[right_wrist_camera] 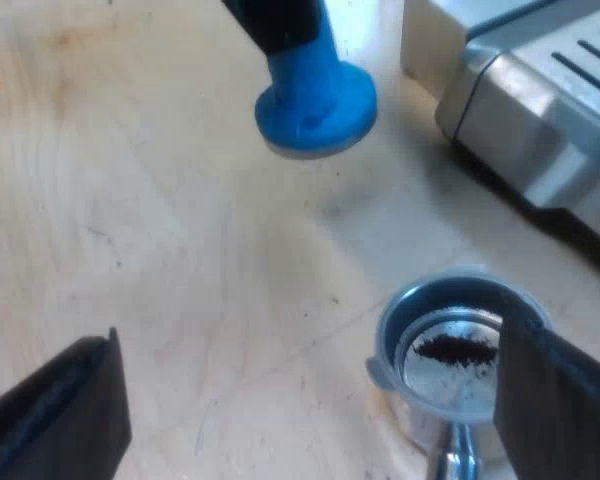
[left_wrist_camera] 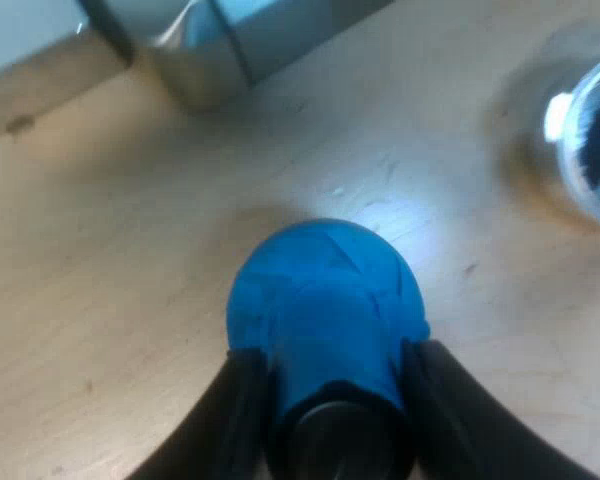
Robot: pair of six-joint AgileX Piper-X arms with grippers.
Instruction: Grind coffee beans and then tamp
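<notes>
The tamper [left_wrist_camera: 325, 300] is held between the two fingers [left_wrist_camera: 242, 400] of the left pincer [left_wrist_camera: 335, 370], with its base turned down toward the table [left_wrist_camera: 110, 280]; whether base and table touch cannot be told. The espresso machine [right_wrist_camera: 540, 110] is stood on the table, near the tamper but apart from it. The holder [right_wrist_camera: 390, 330] is set on the table just beside the machine's base, and a little ground coffee [right_wrist_camera: 450, 348] is left in its basket. The right pincer [right_wrist_camera: 305, 400] is spread wide over the table, one finger at the holder's rim, the other well apart.
</notes>
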